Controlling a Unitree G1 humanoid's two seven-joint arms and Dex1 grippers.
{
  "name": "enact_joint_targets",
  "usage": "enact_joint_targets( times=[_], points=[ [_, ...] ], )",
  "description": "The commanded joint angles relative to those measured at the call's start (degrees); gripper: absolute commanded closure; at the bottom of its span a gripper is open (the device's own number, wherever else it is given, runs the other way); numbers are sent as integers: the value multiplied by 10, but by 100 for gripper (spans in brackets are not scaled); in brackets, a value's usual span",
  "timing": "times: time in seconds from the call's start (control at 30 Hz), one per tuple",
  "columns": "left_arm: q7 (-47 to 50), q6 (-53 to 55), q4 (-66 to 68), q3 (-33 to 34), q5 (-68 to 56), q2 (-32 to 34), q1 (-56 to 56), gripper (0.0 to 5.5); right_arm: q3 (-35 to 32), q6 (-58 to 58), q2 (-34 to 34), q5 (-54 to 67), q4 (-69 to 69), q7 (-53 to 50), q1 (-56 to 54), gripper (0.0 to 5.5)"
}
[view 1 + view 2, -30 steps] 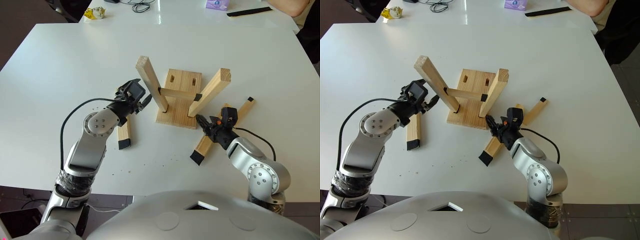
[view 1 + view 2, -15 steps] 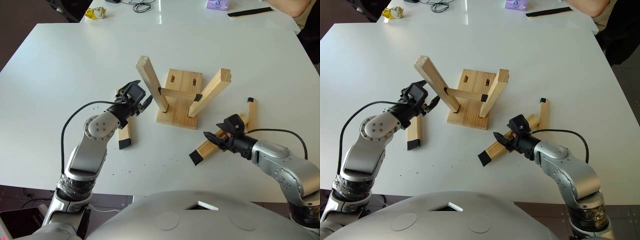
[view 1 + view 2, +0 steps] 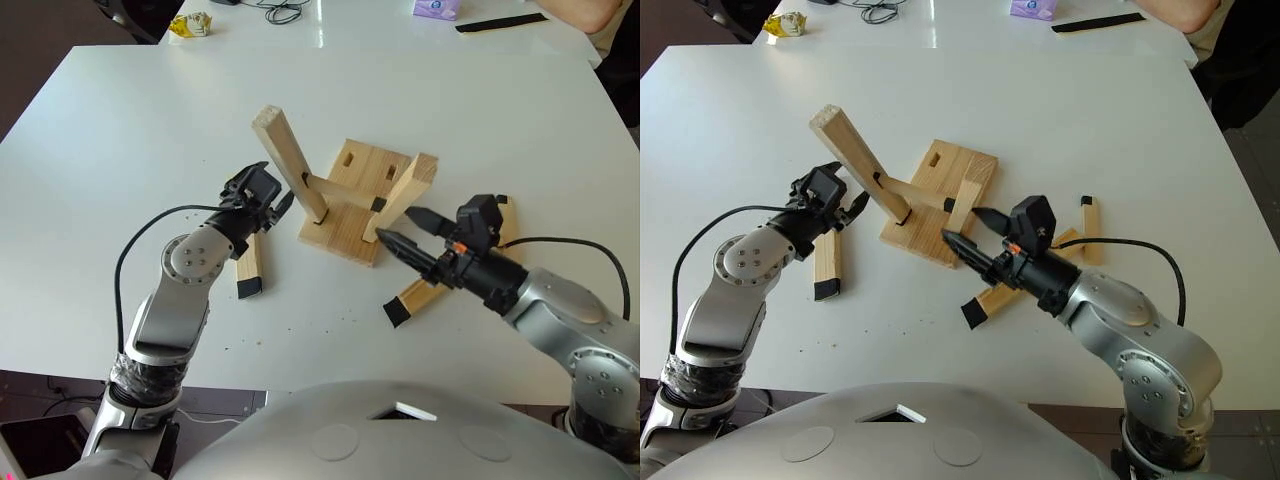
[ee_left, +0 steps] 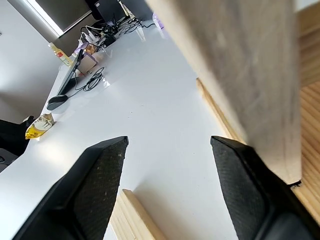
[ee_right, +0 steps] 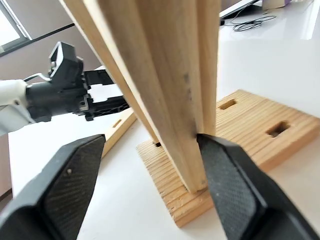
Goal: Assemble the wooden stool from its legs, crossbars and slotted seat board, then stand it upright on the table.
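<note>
As my left gripper (image 3: 270, 205) and right gripper (image 3: 400, 227) gape beside the seat board (image 3: 340, 228), a nudge could unseat its legs (image 3: 288, 165).

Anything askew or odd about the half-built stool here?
Mildly. The seat board lies skewed to the table edge, and its two fitted legs appear to splay apart: the left leg tilts outward about as much as the right leg. Nothing looks broken.

yellow packet (image 3: 189, 25) | cables (image 3: 283, 12) | purple box (image 3: 434, 9) | black strip (image 3: 497, 23) | all at far edge
</note>
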Motion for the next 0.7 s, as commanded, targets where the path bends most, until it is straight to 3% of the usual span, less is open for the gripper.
enact_joint_targets(
  times=[0.03,0.3,0.5,0.7],
  points=[
    [-16,-6,1,-11,-6,1,-17,242,59,22,-36,-18,0,-6,21,210],
    [-19,-8,0,-10,-6,3,-12,242,83,6,-67,-47,16,-2,8,210],
    [-16,-6,-1,-14,-5,-3,-16,242,198,-12,-62,-132,46,-21,-16,210],
    [-22,-7,4,-13,-8,-1,-24,242,258,-25,-124,-201,52,5,1,210]
  ],
)
